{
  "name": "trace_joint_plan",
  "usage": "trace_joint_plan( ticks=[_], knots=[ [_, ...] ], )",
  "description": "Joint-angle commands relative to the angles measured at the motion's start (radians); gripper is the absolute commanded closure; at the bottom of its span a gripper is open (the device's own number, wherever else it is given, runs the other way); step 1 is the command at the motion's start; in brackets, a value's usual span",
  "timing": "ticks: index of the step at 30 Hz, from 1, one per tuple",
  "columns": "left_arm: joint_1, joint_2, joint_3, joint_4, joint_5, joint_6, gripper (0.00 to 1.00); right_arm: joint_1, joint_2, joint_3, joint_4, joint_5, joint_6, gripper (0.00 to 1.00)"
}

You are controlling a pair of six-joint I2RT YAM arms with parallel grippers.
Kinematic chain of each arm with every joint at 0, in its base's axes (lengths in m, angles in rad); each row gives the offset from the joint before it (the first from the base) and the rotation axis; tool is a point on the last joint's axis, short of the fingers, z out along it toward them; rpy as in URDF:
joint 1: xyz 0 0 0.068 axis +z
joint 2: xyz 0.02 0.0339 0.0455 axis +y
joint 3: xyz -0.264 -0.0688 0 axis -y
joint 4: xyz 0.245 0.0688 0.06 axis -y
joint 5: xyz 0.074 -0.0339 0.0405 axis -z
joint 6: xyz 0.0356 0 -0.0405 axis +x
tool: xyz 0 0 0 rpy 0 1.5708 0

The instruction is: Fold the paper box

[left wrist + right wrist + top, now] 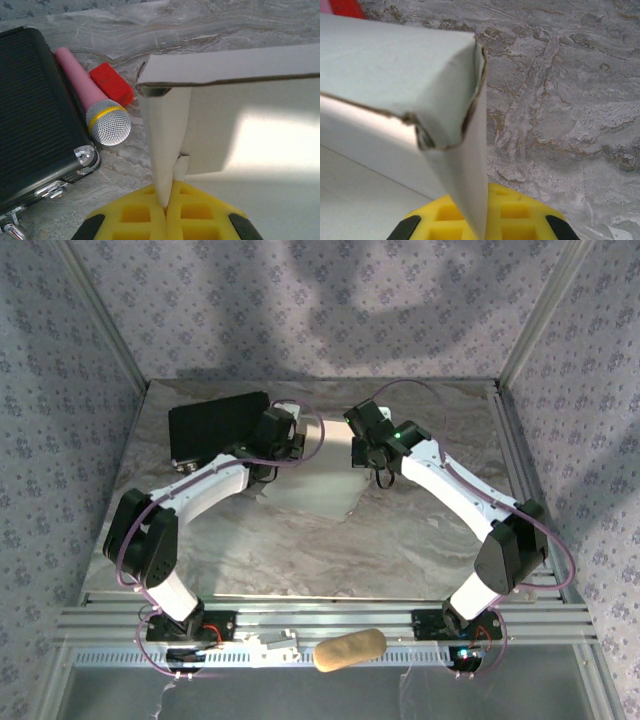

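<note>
Our left gripper (167, 206) and right gripper (479, 221) each pinch 1 raised wall of the white thin-cardboard paper box (260, 140); we judge folding half-done.

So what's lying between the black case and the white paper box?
In the left wrist view, a pink microphone lies beside the black case, with a red block just past it toward the paper box.

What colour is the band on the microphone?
Yellow: the band rings the middle of the microphone's silver mesh head. Best seen in the left wrist view.
</note>
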Motion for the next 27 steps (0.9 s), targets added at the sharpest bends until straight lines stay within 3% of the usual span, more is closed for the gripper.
trace_joint_plan(
  ticks=[1, 7, 15, 20, 27],
  knots=[
    [0.006, 0.004, -0.004, 0.0, -0.049, -0.019, 0.91, 0.008, -0.017, 0.022, 0.008, -0.028, -0.016, 1.0],
    [0.034, 0.021, -0.022, 0.068, 0.087, -0.021, 0.77, 0.007, -0.028, 0.011, 0.019, -0.043, -0.022, 1.0],
    [0.056, 0.021, -0.021, 0.078, 0.141, -0.01, 0.84, 0.008, -0.034, 0.013, 0.022, -0.051, -0.028, 1.0],
    [0.069, 0.022, -0.024, 0.077, 0.159, -0.009, 0.69, 0.008, -0.034, 0.011, 0.029, -0.061, -0.029, 1.0],
    [0.116, 0.024, -0.042, 0.111, 0.3, -0.017, 0.71, 0.005, -0.039, 0.01, 0.035, -0.073, -0.036, 1.0]
  ],
)
